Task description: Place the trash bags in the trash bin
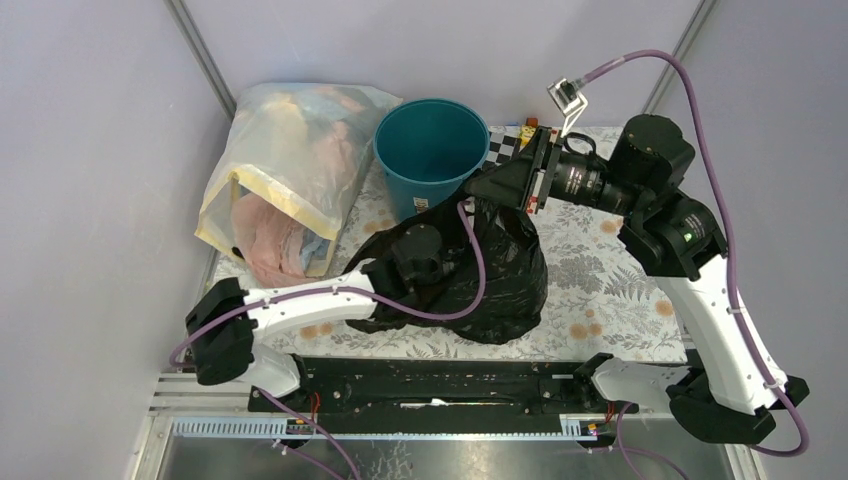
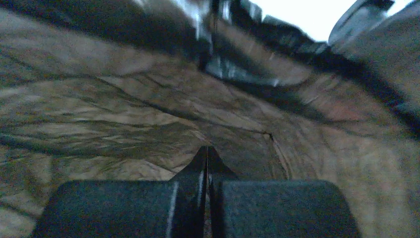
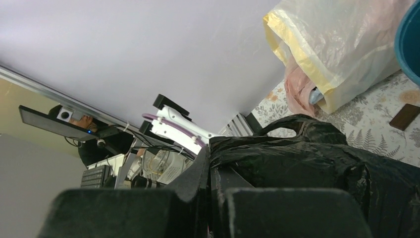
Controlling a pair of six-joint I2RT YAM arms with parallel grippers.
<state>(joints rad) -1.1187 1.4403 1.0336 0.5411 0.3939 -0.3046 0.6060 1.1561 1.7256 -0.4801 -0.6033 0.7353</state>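
The black glossy trash bag point(image 1: 500, 275) lies crumpled mid-table, its top pulled up toward the trash bin point(image 1: 430, 150), a teal round bucket standing upright and open just behind it. My right gripper point(image 3: 208, 154) is shut on the bag's upper edge point(image 3: 297, 158), close to the bin's front rim. My left arm reaches into the bag from the left. There its gripper point(image 2: 207, 149) has its jaws pressed together, with the thin brownish film of the bag's inside point(image 2: 124, 114) all around; I see nothing between its fingers.
A big translucent yellowish bag of clothes point(image 1: 290, 170) leans at the back left, touching the bin. A floral cloth point(image 1: 620, 290) covers the table and a checkerboard marker point(image 1: 505, 140) lies just right of the bin. Grey walls close off the back and sides.
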